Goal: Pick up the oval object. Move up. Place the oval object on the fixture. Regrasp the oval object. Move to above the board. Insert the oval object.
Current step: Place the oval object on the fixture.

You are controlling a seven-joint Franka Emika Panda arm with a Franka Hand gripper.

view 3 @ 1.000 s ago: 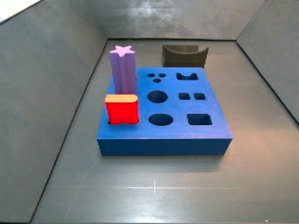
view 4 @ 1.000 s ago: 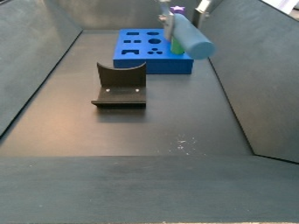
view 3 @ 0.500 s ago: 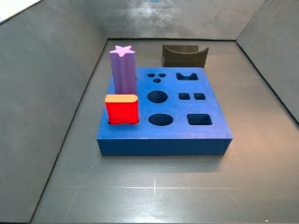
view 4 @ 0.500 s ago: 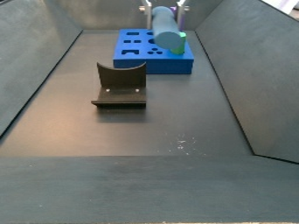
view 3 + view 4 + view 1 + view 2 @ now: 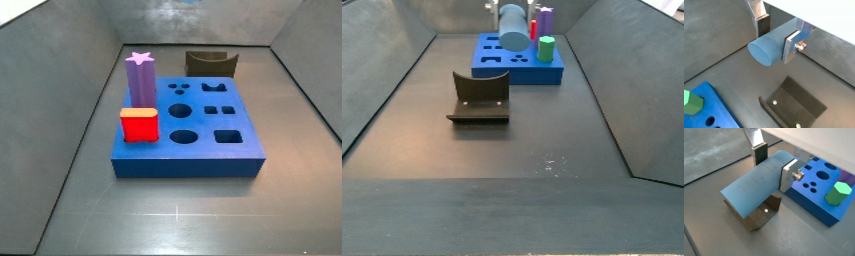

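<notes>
My gripper [image 5: 776, 37] is shut on the oval object [image 5: 767, 47], a smooth grey-blue peg held lying level between the silver fingers, as both wrist views show [image 5: 773, 165]. The peg [image 5: 751, 190] hangs in the air above the fixture [image 5: 757, 218], a dark notched bracket on the floor [image 5: 794, 102]. In a side view the gripper [image 5: 509, 10] holds the peg [image 5: 513, 28] high above the blue holed board [image 5: 513, 62], with the fixture [image 5: 478, 97] nearer the camera. The other side view shows the board [image 5: 201, 135] and fixture [image 5: 211, 63] but not the gripper.
A purple star-topped peg [image 5: 139, 72] and a red block [image 5: 139, 125] stand in the board's left side. A green peg shows in other views [image 5: 547, 48] [image 5: 839, 194]. Grey sloping walls [image 5: 67, 150] enclose the floor.
The gripper with the peg has moved left and farther back in the side view, from the board's right edge to over its middle. The peg now points its round end at that camera.
</notes>
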